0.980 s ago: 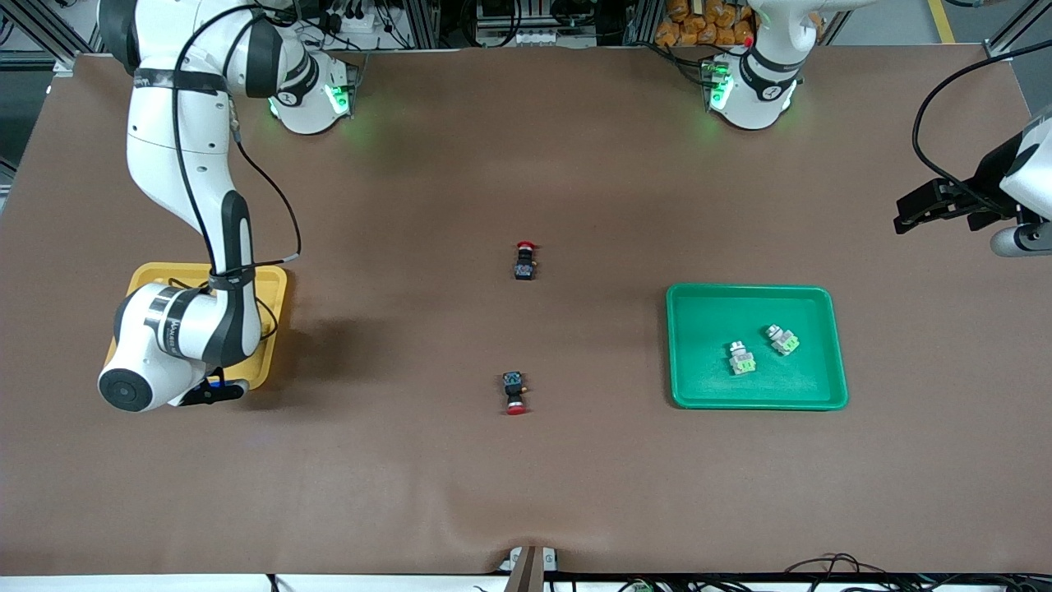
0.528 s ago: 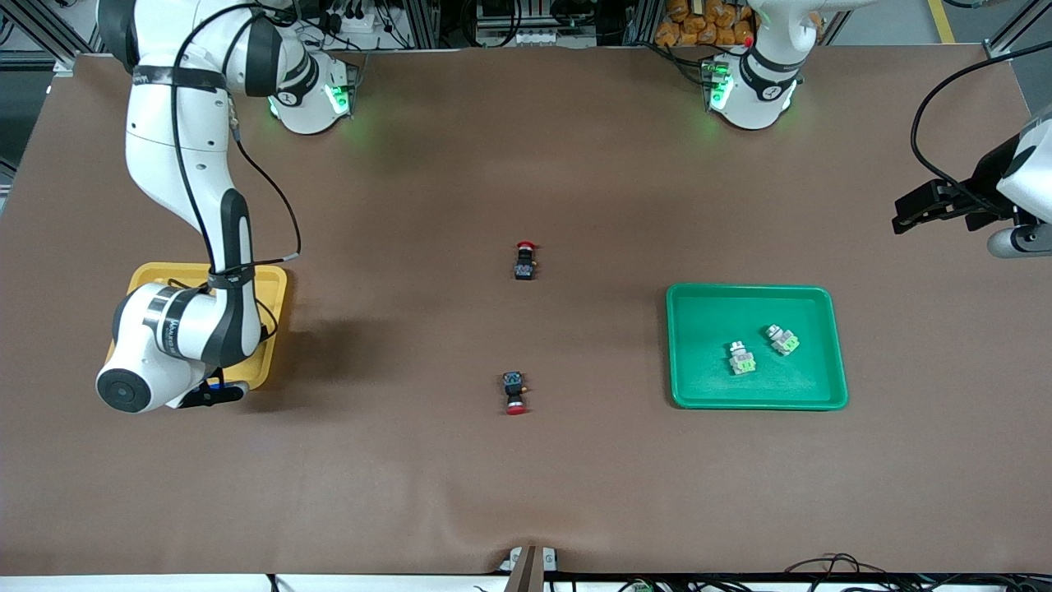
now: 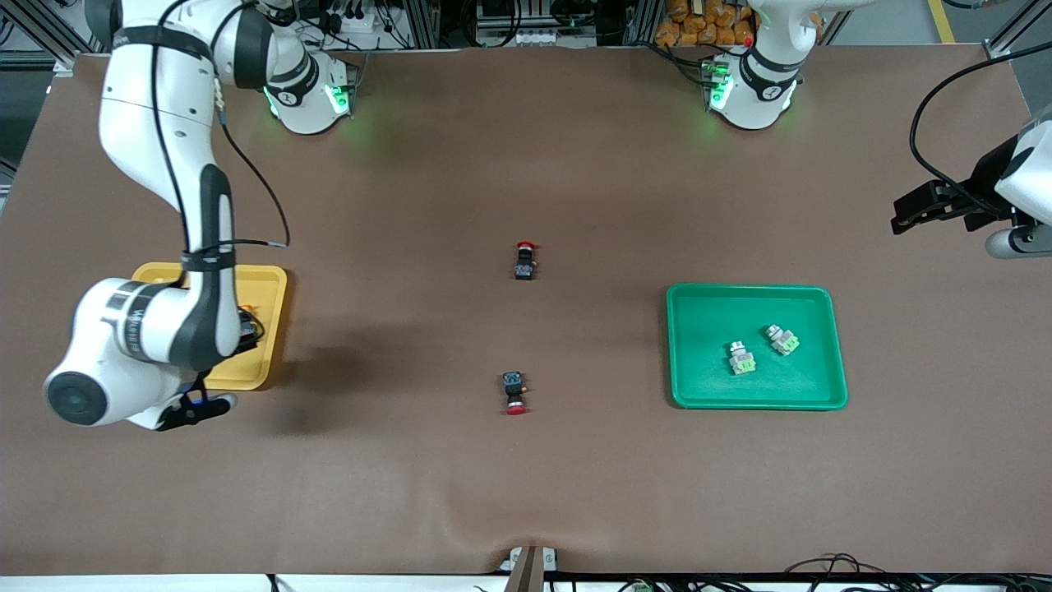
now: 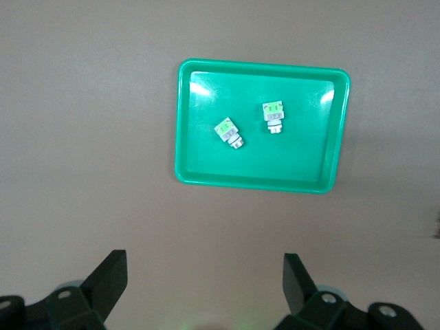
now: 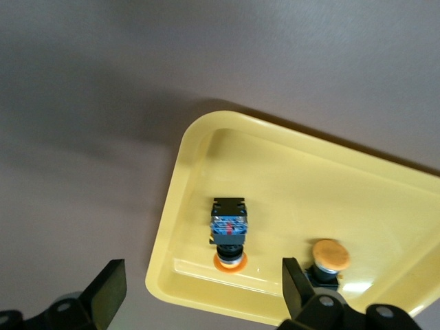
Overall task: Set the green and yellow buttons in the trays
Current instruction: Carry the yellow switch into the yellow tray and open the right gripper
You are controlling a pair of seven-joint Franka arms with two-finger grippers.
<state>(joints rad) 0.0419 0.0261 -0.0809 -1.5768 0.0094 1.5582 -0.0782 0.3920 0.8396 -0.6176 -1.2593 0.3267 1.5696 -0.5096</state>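
Observation:
The yellow tray (image 3: 267, 284) lies at the right arm's end of the table, partly hidden by that arm. Two black buttons with orange-yellow caps (image 5: 229, 230) (image 5: 326, 261) lie inside the yellow tray (image 5: 385, 199). My right gripper (image 5: 203, 271) hangs open over the tray's edge, holding nothing. In the green tray (image 3: 682, 386) rest two pale buttons with green faces (image 3: 742, 358) (image 3: 782, 339). The left wrist view shows the green tray (image 4: 187, 137) and both green buttons (image 4: 227, 133) (image 4: 273, 117). My left gripper (image 4: 204, 260) waits open above bare table at the left arm's end.
Two black buttons with red caps lie on the brown table mat between the trays, one (image 3: 524, 260) farther from the front camera, one (image 3: 515, 392) nearer. The right arm's wrist (image 3: 123, 353) hangs over the yellow tray's nearer part.
The right arm has risen and swung outward from the yellow tray, uncovering more of it. The left arm has barely moved.

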